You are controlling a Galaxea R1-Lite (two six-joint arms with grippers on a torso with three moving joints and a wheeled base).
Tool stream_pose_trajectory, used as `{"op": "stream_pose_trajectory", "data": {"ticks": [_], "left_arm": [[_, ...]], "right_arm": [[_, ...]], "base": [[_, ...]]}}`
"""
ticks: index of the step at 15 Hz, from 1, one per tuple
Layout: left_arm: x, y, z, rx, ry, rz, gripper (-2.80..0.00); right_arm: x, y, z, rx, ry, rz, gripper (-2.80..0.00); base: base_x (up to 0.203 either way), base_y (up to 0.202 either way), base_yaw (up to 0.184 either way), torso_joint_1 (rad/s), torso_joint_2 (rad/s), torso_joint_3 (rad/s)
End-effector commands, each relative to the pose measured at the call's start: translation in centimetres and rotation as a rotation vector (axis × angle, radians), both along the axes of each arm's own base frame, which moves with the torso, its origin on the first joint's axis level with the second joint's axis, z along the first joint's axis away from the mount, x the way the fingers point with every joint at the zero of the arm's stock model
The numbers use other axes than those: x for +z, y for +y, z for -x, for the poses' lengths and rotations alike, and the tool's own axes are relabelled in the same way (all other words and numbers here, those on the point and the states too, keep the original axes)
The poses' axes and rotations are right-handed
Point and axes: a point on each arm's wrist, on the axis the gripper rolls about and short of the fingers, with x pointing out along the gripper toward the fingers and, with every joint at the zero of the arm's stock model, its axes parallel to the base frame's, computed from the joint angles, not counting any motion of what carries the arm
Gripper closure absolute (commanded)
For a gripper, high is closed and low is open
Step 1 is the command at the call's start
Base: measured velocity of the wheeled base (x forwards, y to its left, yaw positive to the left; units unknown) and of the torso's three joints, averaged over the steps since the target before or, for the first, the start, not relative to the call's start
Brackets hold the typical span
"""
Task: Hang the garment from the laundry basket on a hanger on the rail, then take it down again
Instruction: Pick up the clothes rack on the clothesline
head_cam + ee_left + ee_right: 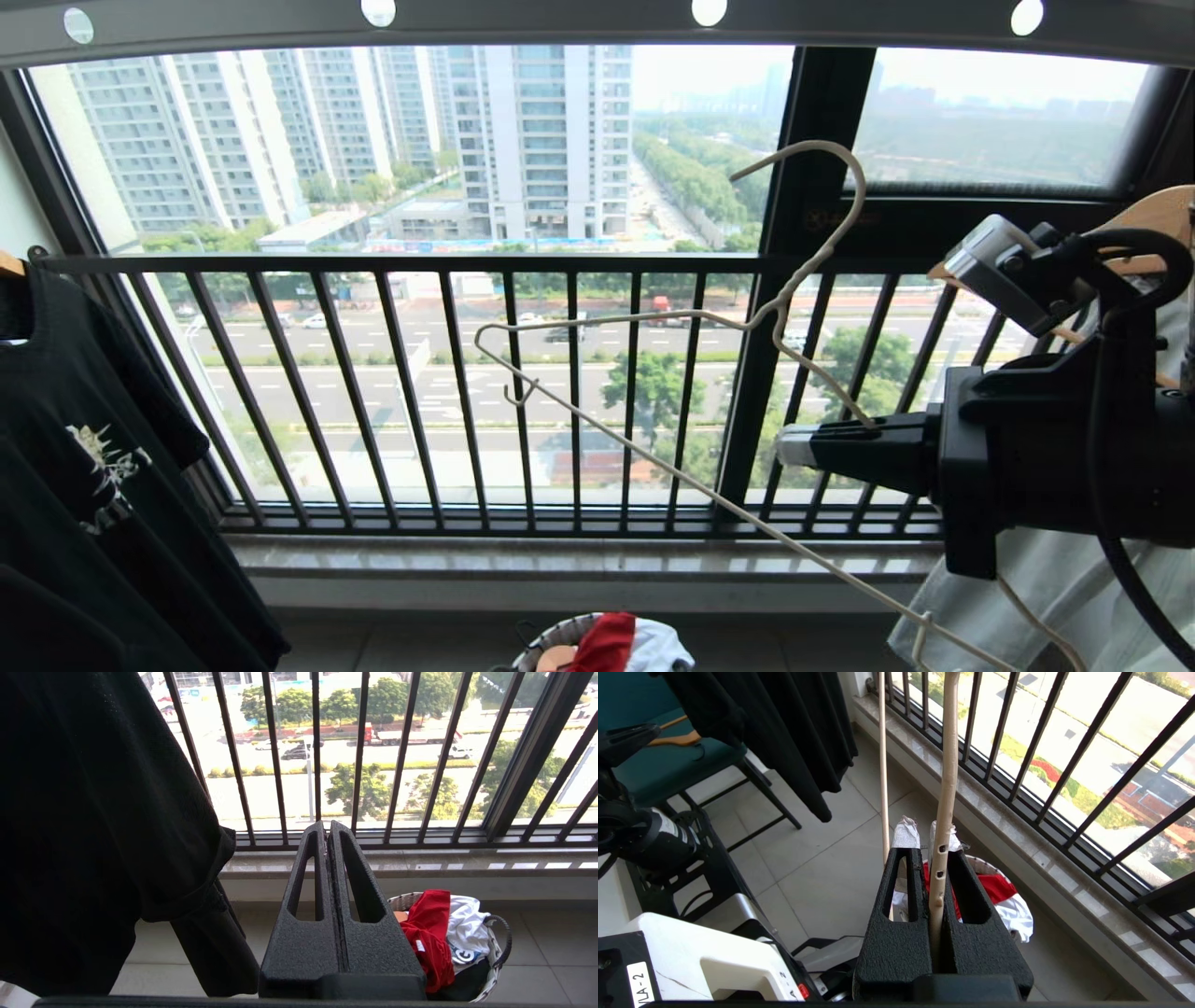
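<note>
Right gripper (794, 445), nearest me, has its jaws clenched on the wire hanger (653, 392) below the rail (560, 23), freeing it for the red T-shirt (427, 938) in the laundry basket (495, 952); left gripper (329, 830) parked, jaws clenched on nothing.

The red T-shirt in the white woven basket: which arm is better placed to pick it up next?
Left, probably: its tool is shut, empty, above the red T-shirt; the right tool grips the cream wire hanger.

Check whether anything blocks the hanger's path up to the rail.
Nothing visible does. The right gripper, jaws shut on the hanger, holds it tilted in open air before the balustrade. Its hook sits below the rail with only window behind. The black T-shirt hangs far left.
</note>
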Motion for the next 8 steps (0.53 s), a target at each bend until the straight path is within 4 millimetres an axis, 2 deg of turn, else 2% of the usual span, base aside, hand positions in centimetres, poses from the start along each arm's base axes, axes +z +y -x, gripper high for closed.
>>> {"op": "stream_pose_trajectory", "data": {"ticks": [1,6,8], "left_arm": [[0.01,0.0,0.0,0.0,0.001,0.0,0.0],[-0.02,0.0,-0.01,0.0,0.002,0.0,0.0],[0.01,0.0,0.0,0.0,0.001,0.0,0.0]], "right_arm": [[-0.06,0.01,0.02,0.003,0.002,0.0,0.0],[-0.12,-0.07,-0.08,-0.003,0.004,0.002,0.0],[-0.1,-0.1,-0.11,-0.005,0.003,0.002,0.0]], "base": [[0.0,0.0,0.0,0.0,0.0,0.0],[0.0,0.0,0.0,0.0,0.0,0.0],[0.0,0.0,0.0,-0.126,0.27,0.139]]}}
